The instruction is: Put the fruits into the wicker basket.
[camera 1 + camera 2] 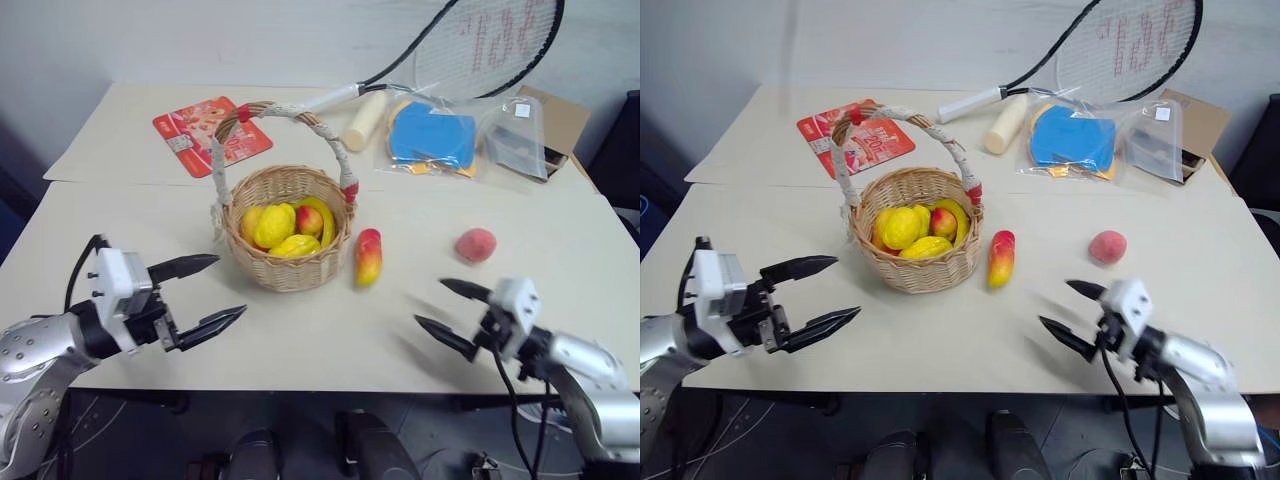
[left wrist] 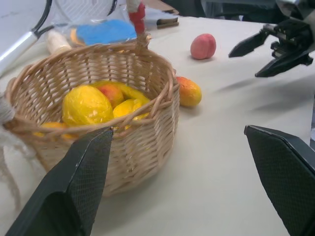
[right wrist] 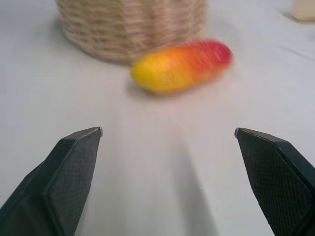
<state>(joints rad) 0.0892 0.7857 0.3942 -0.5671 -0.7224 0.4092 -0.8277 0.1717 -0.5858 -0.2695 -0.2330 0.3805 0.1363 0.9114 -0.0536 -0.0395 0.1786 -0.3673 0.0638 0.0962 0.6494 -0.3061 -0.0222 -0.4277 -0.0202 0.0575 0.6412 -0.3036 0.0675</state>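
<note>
Standing here watching, and the basket (image 1: 288, 232) already has a pile in it: a couple of bumpy lemons (image 1: 275, 226), something reddish and a yellow piece tucked behind. Two fruits are left on the table. The mango (image 1: 368, 256) lies just beside the basket on its right, nearly touching the weave. The peach (image 1: 476, 244) sits well apart, further right of the basket.

Both pincers are spread wide with nothing in them. The left gripper (image 1: 205, 290) hangs near the basket's left side, above the table. The right gripper (image 1: 450, 312) is in front of and to the right of the basket, and from its wrist camera the mango is dead ahead between its fingers.

My guess on handling: these look like light, hollow toy fruit, stiff enough not to squash, with a smooth skin that could slip. The mango is long, so I'd pinch it across the narrow middle rather than end to end. The peach is round and will probably roll if nudged, so come square across its widest part.
</note>
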